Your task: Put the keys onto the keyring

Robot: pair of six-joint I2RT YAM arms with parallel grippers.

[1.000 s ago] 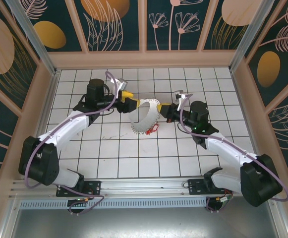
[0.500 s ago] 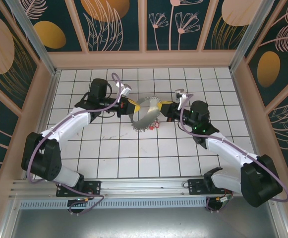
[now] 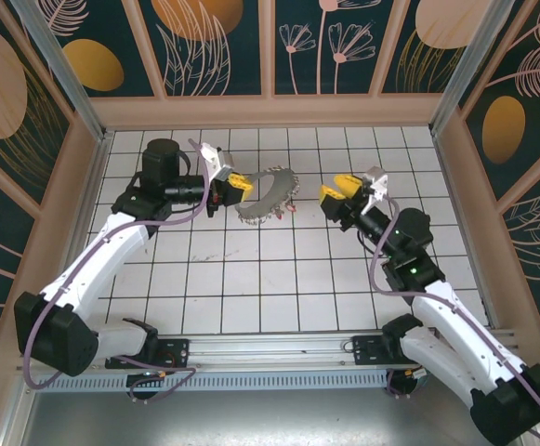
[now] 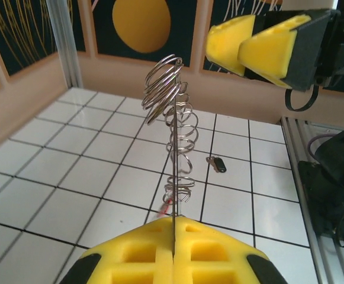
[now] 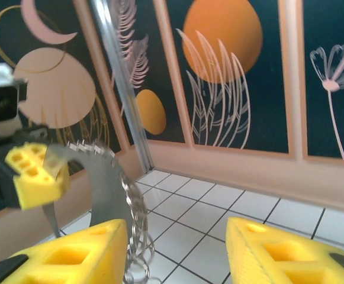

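The keyring (image 3: 266,195), a thin silvery hoop fringed with small metal rings, hangs above the tiled floor. My left gripper (image 3: 235,187) is shut on its left rim. In the left wrist view the keyring (image 4: 175,127) stands edge-on, rising straight out of the closed yellow pads of that gripper (image 4: 174,229). A blurred red key (image 4: 166,206) dangles low on the hoop near the pads. My right gripper (image 3: 340,197) is open, about a tile to the right of the hoop and holding nothing. From the right wrist, the keyring (image 5: 108,188) is just past the left finger of the open right gripper (image 5: 176,251).
A small dark-headed metal piece (image 4: 217,164) lies on the white tiles beyond the hoop. Wooden walls with dark floral panels (image 3: 270,46) close in the floor on three sides. The rail holding the arm bases (image 3: 270,351) runs along the near edge.
The left gripper has closed on the hoop and carried it up and left. The right gripper has let go of the hoop, opened and drawn back to the right.
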